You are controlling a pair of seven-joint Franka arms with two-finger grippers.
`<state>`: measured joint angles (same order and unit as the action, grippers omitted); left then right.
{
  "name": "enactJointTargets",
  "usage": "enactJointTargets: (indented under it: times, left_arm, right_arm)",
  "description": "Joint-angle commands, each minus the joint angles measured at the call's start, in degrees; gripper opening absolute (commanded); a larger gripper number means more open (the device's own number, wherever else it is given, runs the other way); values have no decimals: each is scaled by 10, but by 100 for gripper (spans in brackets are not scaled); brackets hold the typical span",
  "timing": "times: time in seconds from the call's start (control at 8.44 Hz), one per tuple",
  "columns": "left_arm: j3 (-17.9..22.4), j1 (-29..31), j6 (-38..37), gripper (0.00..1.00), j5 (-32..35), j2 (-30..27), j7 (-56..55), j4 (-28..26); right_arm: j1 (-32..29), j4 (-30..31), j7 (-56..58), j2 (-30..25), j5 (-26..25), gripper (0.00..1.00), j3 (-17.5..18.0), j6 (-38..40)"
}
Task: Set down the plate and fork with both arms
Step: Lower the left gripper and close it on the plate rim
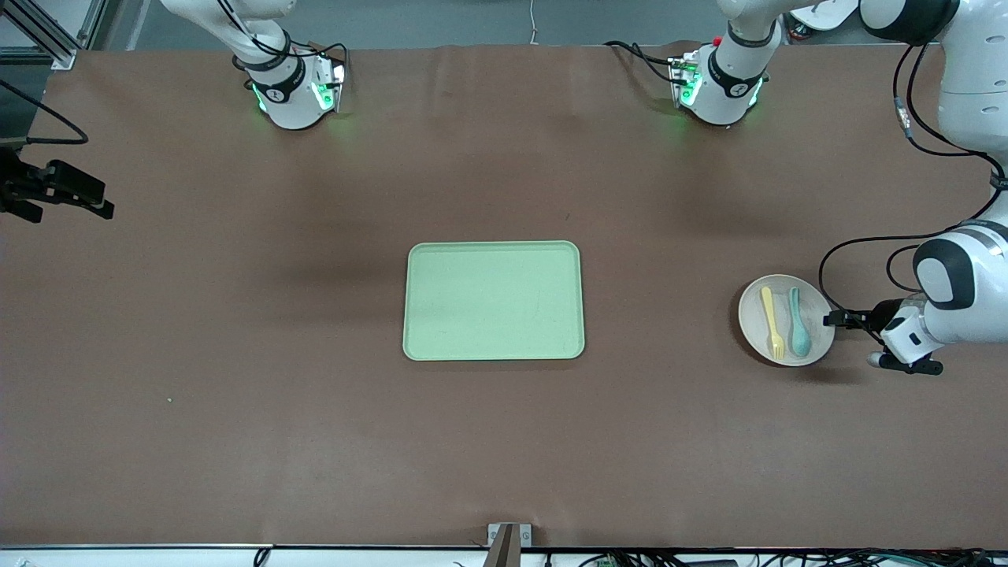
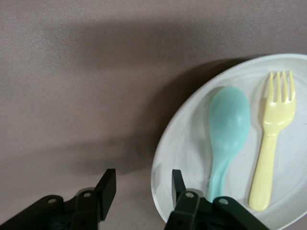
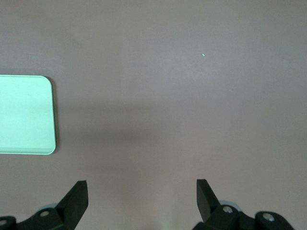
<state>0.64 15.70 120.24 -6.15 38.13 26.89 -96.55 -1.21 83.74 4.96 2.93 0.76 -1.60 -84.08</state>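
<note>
Left gripper (image 2: 139, 189) of mine straddles the plate (image 1: 786, 320) rim half-open, fork (image 1: 772, 322) and spoon (image 1: 798, 323) aboard, nothing gripped, tray (image 1: 494, 301) bare; right gripper (image 3: 141, 197) waits wide.

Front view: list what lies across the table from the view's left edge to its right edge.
right gripper → tray → plate carrying the fork, then the spoon → left gripper at the plate's rim.

Beige plate (image 1: 754, 319); pale-yellow fork (image 1: 772, 324); teal spoon (image 1: 798, 323); light-green tray (image 1: 494, 300); brown table (image 1: 236, 354).
</note>
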Motion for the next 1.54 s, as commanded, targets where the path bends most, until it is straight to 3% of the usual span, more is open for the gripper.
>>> enactJointTargets:
  times: [0.0, 1.42]
  left_arm:
    - [-5, 1, 3, 39, -22, 6, 9, 9]
    - [-5, -7, 11, 5, -28, 13, 10, 10]
  right_arm:
    - [-4, 17, 0, -16, -2, 100, 2, -4]
    - [-1, 16, 0, -16, -3, 100, 2, -5]
